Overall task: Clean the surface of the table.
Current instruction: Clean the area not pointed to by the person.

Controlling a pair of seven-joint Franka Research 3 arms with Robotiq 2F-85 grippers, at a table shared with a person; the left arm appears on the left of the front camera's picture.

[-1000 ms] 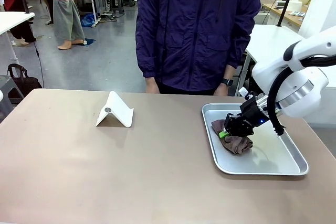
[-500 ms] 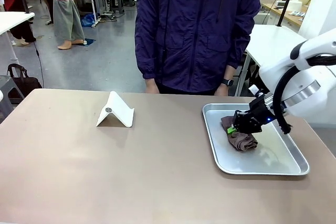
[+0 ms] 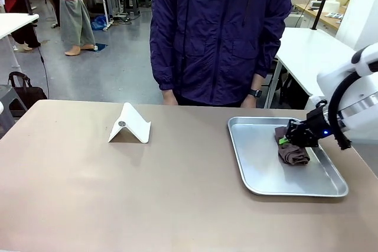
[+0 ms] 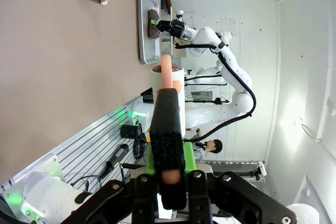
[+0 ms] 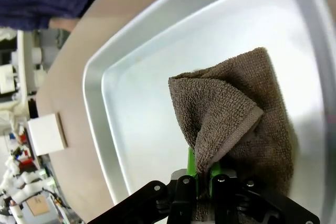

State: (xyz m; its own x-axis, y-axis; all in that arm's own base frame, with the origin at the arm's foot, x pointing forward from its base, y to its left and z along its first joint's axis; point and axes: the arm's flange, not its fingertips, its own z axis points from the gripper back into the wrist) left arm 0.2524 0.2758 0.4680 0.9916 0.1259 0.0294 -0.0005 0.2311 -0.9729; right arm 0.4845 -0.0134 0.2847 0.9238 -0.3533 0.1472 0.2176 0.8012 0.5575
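Brown terry cloth [image 3: 294, 154] in right gripper [image 3: 285, 140], on smooth metal tray [image 3: 257, 163].

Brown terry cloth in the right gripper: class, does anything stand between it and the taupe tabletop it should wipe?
Only the shallow silver metal tray, where the right gripper pinches the brown terry cloth. The white folded stand sits well left on the taupe table, near its far edge.

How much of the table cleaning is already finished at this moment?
Done: the table shows no visible dirt, but wiping cannot be confirmed. In hand: the right gripper is shut on the brown cloth inside the tray. Left: probably wiping the table.
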